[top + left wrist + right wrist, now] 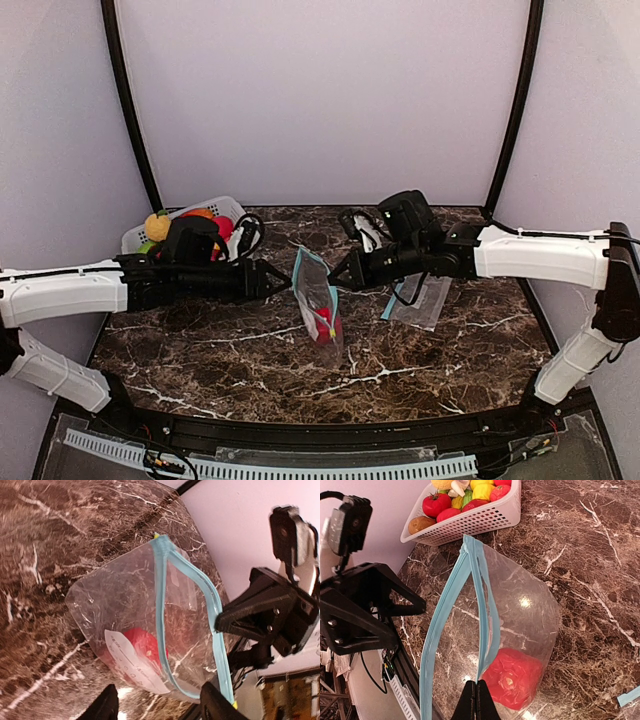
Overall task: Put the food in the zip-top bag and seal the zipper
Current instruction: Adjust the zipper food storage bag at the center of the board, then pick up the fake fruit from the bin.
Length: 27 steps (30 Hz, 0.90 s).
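The clear zip-top bag with its blue zipper stands mouth-up in the middle of the table. One red food piece lies at its bottom. My right gripper is shut on one side of the zipper rim and holds the mouth apart. My left gripper is open just left of the bag with nothing between its fingers. It faces the bag's mouth. More food in red, yellow, orange and green fills the white lattice basket at the back left.
A second flat clear bag with a blue strip lies under my right arm. The basket stands close behind my left arm. Black frame posts rise at both back corners.
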Tool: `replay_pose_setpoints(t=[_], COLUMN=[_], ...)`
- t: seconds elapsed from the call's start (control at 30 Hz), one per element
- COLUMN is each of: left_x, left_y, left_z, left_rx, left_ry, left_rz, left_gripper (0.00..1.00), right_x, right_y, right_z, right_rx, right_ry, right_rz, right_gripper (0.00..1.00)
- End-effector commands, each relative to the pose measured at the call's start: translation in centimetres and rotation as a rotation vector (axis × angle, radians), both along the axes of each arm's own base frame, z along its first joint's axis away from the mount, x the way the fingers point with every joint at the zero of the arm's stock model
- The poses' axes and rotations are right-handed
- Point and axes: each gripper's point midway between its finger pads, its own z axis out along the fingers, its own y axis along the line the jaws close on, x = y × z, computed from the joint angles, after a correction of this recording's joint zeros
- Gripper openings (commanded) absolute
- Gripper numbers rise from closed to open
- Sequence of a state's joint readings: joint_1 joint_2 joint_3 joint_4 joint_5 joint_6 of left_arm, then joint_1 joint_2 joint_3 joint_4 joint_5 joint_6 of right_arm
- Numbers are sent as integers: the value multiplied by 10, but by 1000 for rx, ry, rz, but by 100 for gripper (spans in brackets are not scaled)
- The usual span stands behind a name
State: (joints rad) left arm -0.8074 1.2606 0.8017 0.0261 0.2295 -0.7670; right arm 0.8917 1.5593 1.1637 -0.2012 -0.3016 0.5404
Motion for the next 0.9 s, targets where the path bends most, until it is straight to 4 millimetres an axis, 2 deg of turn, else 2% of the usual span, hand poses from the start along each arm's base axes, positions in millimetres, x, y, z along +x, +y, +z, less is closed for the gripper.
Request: replay_pose_setpoints(t=[0.0, 0.1, 0.13, 0.23, 0.27, 0.3, 0.33, 0.37, 0.4, 0.5, 0.63, 0.7, 0.77, 0.87], left_x=[4, 16, 21, 37, 43, 49, 56, 62, 71, 90, 120, 138, 152, 170], left_y=[28, 57, 75, 109, 126, 134, 151, 158, 174, 203, 240, 271, 292, 312], left_z=[31, 38, 35, 45, 38, 43, 37, 41, 40, 38, 40, 36, 34, 29], left_rx=[83, 130, 163, 218, 261, 273, 313, 328, 364, 406, 428, 424, 418, 416], left_ry=[-71, -62, -44, -54, -38, -47, -31, -39, -37, -43, -55, -36, -31, -21], left_rz=[23, 63, 85, 137, 159, 171, 194, 209, 240, 299, 396, 474, 520, 557], left_gripper=[68, 77, 79, 85, 86, 87, 88, 89, 89, 90, 93, 93, 95, 97], right_x=[0, 0, 0, 0, 0, 0, -1, -1, -1, -1, 0, 0, 0, 1], right_y=[-1, -2, -2, -3, -3, -3, -4, -4, -4, -5, -5, -4, -3, -1], right_z=[19, 19, 20, 18, 19, 18, 18, 19, 20, 22, 27, 27, 27, 27], right_rx=[11, 11, 10, 3, 2, -1, 0, 0, 0, 3, 10, 10, 10, 10], right_ry=[-50, -54, -55, -56, -58, -57, -58, -59, -60, -64, -71, -73, -73, -72], right_rz=[-10, -10, -9, -10, -12, -12, -12, -14, -14, -21, -26, -24, -24, -22], right_gripper=[0, 0, 0, 0, 0, 0, 0, 0, 0, 0, 0, 0, 0, 0])
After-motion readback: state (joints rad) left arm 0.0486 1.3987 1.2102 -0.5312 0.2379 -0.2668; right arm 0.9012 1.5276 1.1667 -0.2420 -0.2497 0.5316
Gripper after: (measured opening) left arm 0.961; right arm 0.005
